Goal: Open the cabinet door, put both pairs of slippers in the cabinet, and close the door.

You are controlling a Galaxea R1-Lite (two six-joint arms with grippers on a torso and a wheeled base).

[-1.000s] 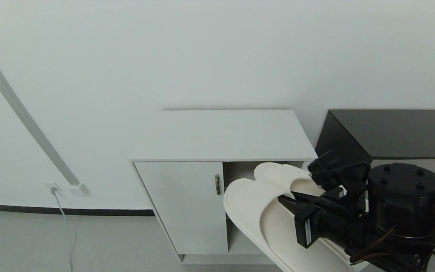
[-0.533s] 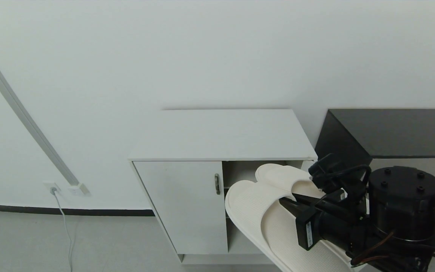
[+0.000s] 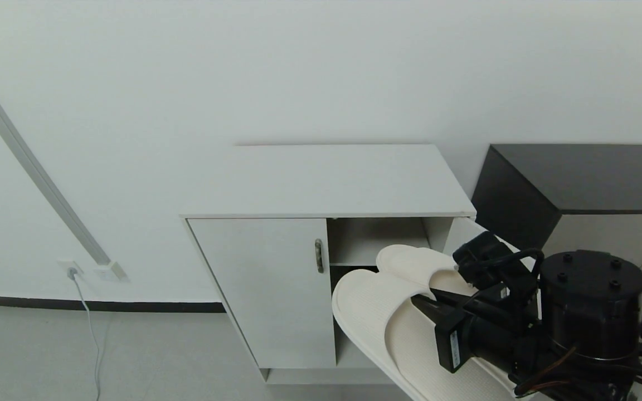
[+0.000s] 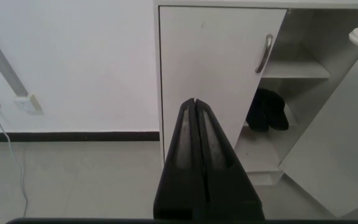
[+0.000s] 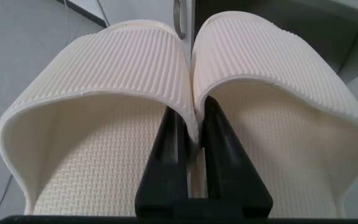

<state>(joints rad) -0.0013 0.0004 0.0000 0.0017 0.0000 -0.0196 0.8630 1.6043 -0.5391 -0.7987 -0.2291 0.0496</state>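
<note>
Right wrist view showed the cream slippers (image 5: 123, 81) side by side with toes pointing away. The right tool (image 5: 192, 134) was clenched on their two touching inner walls, one finger inside each slipper. From the head view the pair sat at the lower right of centre, in front of the open right half of the white cabinet (image 3: 332, 178). Their toes overlapped the opening in the picture; whether they touched the cabinet could not be told.

The left door (image 3: 259, 289) was closed, its handle (image 3: 319, 255) along the inner edge. In the left wrist view the right door (image 4: 337, 137) stood swung outward at the lower right of the frame. Behind it a shelf (image 4: 294, 70) crossed the opening, and a dark pair (image 4: 267, 111) of footwear stood in the compartment under that shelf.

The left tool (image 4: 195, 106) was at the lower centre of its own view, fingers pressed together on nothing, facing the closed door.

A black cabinet (image 3: 577, 172) stood just beside the white one at the right edge, and a wall socket (image 3: 69, 271) with a cable sat at the lower left, above the floor (image 3: 131, 356).
</note>
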